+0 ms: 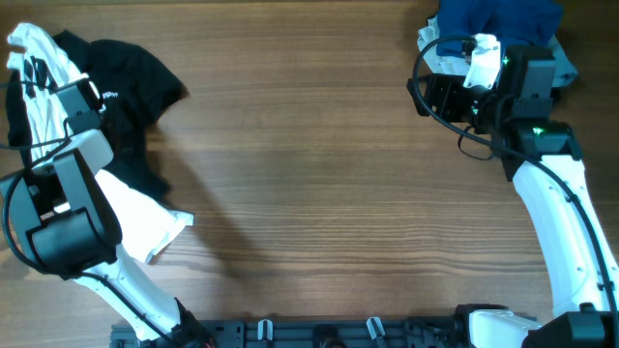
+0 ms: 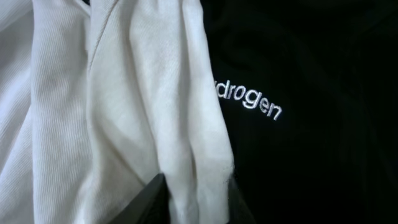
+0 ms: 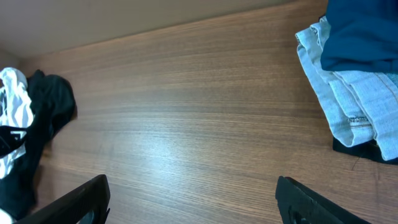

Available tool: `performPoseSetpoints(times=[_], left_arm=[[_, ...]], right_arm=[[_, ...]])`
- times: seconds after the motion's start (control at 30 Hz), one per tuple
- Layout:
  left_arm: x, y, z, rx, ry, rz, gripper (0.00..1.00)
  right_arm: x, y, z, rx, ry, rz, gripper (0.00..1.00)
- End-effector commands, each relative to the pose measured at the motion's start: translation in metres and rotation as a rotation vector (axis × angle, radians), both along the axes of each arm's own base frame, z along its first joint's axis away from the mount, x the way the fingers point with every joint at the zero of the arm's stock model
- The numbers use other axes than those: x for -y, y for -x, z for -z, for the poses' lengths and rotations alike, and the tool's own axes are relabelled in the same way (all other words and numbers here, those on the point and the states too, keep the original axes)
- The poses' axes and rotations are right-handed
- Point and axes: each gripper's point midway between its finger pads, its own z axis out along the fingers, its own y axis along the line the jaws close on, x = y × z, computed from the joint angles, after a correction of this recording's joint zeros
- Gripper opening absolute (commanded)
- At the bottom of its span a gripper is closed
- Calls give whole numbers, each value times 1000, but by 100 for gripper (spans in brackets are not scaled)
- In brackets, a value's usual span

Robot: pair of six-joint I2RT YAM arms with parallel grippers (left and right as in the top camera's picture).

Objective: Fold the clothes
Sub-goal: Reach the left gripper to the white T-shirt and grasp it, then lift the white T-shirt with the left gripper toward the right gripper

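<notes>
The white T-shirt [image 1: 39,68] with black block stripes lies bunched at the far left, partly over a black shirt [image 1: 131,87]. My left gripper [image 1: 82,101] sits on this pile. In the left wrist view its jaws [image 2: 196,202] are closing on a fold of the white T-shirt [image 2: 143,106], right beside the black shirt [image 2: 311,143] with white lettering. My right gripper [image 1: 440,97] is at the far right, open and empty above bare wood [image 3: 199,205]. The T-shirt also shows far off in the right wrist view [image 3: 15,106].
Folded blue [image 1: 498,19] and pale grey [image 3: 348,93] garments are stacked at the far right corner, just beside my right gripper. A white flap of cloth [image 1: 155,220] lies by the left arm. The wooden table [image 1: 319,193] spans the middle.
</notes>
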Motion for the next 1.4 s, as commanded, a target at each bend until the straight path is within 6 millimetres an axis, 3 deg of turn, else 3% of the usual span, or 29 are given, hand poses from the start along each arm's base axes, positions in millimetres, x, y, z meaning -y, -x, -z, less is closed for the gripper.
performPoseSetpoints(times=[0.0, 0.13, 0.27, 0.33, 0.47, 0.6, 0.63, 0.67, 0.7, 0.8, 0.87, 0.93, 1.13, 1.27, 1.37], left_arm=[[-5, -2, 4, -5, -11, -12, 22], [-11, 1, 2, -12, -38, -38, 6], [-13, -2, -14, 18, -51, -50, 4], [-14, -5, -32, 62, -53, -63, 4], [-15, -11, -101, 219, -49, -104, 4], [9, -9, -199, 416, -41, -1, 4], [27, -4, -238, 496, -28, 53, 4], [38, 1, -258, 539, -14, 77, 4], [61, 8, -285, 587, 4, 141, 4], [117, 25, -330, 668, 51, 270, 4], [180, 41, -373, 770, 82, 415, 4], [221, 52, -405, 869, 113, 506, 4], [305, 78, -481, 1180, 313, 678, 4], [335, 91, -512, 1328, 475, 736, 4], [361, 95, -526, 1371, 593, 782, 4]], right_arm=[[-2, -5, -7, 15, -7, 4, 86], [-2, -5, -7, 15, -8, 4, 86], [-2, -5, -8, 17, -8, 4, 86], [-2, -6, -8, 19, -8, 4, 86], [-2, -6, -8, 20, -8, 4, 86], [-2, -6, -8, 19, -8, 5, 86], [-2, -6, -8, 19, -8, 5, 86], [-2, -6, -8, 20, -8, 5, 85], [-2, -7, -9, 26, -8, 5, 82], [0, -8, -14, 41, -16, 13, 80], [4, -5, -23, 54, -39, 24, 81], [5, 0, -35, 80, -61, 12, 81], [25, 27, -61, 107, -77, 50, 81], [35, 44, -70, 106, -69, 77, 82], [30, 54, -75, 119, -59, 39, 85]])
